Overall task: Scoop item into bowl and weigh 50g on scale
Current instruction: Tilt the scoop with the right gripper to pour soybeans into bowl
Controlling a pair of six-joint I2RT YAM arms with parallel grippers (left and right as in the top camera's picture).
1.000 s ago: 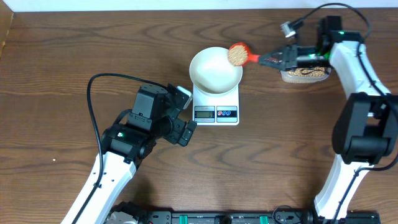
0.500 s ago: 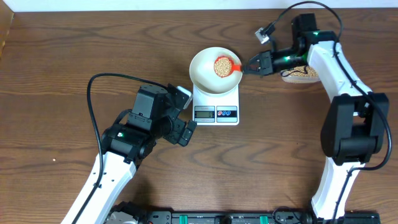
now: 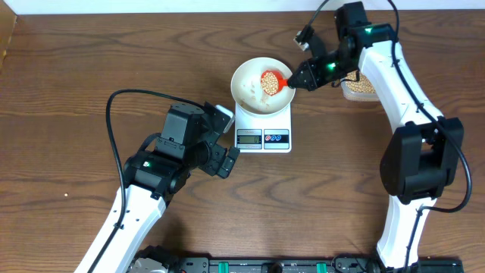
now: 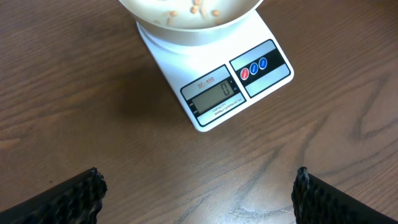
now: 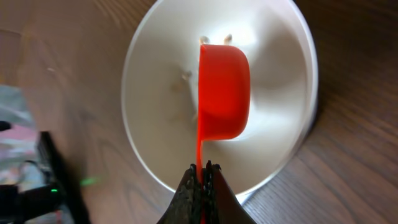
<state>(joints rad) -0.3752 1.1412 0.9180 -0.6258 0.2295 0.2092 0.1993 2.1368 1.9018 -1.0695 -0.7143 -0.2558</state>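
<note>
Left gripper point(image 4: 198, 196) hovers empty, jaws spread wide, at the 8 o'clock side of the scale point(image 4: 231, 86), as I watch from the remote desk; the scale's display reads zero. On its 12 o'clock end sits the bowl point(image 3: 244, 92), a few beans point(image 4: 198, 7) scattered inside. At the bowl's 3 o'clock rim, the right gripper point(image 5: 202, 177) is clamped on the handle of a red scoop point(image 5: 225, 93), held open side up over the bowl with more beans at its mouth. Farther toward 3 o'clock, a clear tub point(image 3: 355, 89) of beans stands on the wooden table point(image 3: 76, 68).
</note>
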